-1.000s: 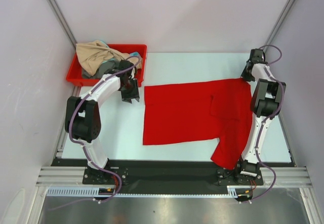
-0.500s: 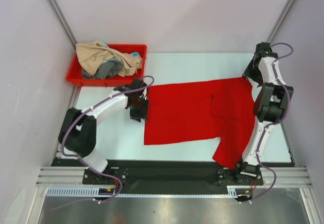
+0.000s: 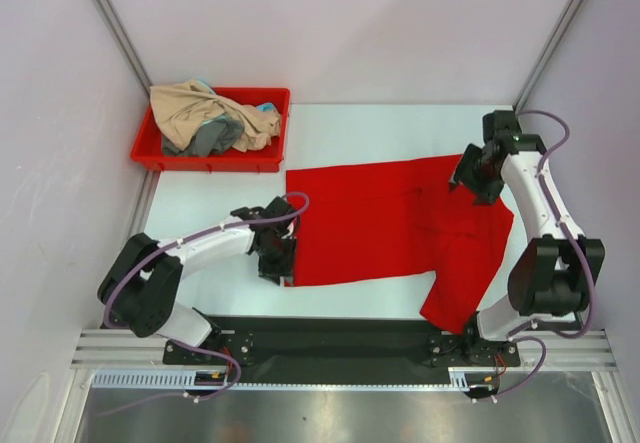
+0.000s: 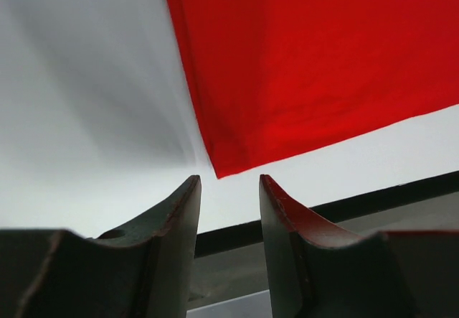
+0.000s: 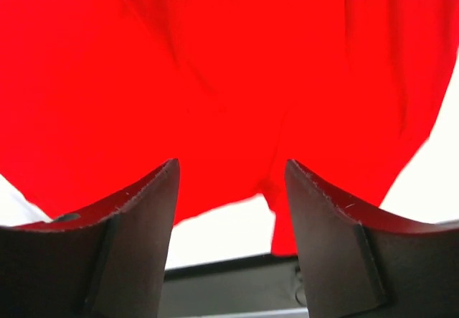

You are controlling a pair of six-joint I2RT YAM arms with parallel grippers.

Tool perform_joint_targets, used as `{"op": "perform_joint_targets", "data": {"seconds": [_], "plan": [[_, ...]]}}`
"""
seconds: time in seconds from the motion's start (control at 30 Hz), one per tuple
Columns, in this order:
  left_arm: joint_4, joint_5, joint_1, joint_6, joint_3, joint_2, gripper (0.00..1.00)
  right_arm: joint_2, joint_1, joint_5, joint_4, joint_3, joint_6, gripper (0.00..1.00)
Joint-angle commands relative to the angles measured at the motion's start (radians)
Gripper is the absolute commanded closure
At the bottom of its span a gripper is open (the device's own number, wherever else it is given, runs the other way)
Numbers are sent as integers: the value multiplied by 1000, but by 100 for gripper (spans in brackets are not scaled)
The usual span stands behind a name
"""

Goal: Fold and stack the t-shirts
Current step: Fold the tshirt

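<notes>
Red tray (image 3: 148, 152) upper left holding beige, grey and blue shirts (image 3: 210, 118); left gripper (image 3: 277, 262) now lower, jaws apart at red t-shirt (image 3: 380, 223) corner, frame centre; right gripper (image 3: 470, 175) spread, moved leftward onto cloth

We see bright, even light in the overhead view, with only soft shadows under the arms on the white table (image 3: 370, 128). In both wrist views the near fingers (image 4: 172, 239) are dark and blurred, and the red shirt (image 5: 237, 67) glows oversaturated.
</notes>
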Motion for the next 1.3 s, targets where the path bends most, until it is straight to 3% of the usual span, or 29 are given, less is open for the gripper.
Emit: {"op": "perform_joint_targets", "data": {"seconds": [0.0,0.33,0.5,0.83,0.9,1.0,1.13,1.27], "plan": [[34,-13,-18,-107,-74,-52,56,-114,13,-63,-61,-68,43,35],[41,-94,-18,-184,-93,-139,53,-385,16,-124,-112,-359,151,43],[85,-91,-16,-209,-102,-121,54,-391,16,-147,-129,-352,153,43],[115,-74,-18,-249,-105,-12,56,-385,12,-21,-184,-306,198,43],[135,-56,-18,-252,-111,8,61,-378,1,32,-198,-318,220,43],[149,-44,-18,-252,-108,37,83,-373,-37,55,-199,-359,234,45],[134,-73,-16,-238,-55,22,100,-416,-152,60,-161,-433,271,52],[97,-100,-16,-189,39,40,100,-398,-234,106,-126,-494,260,62]]}}
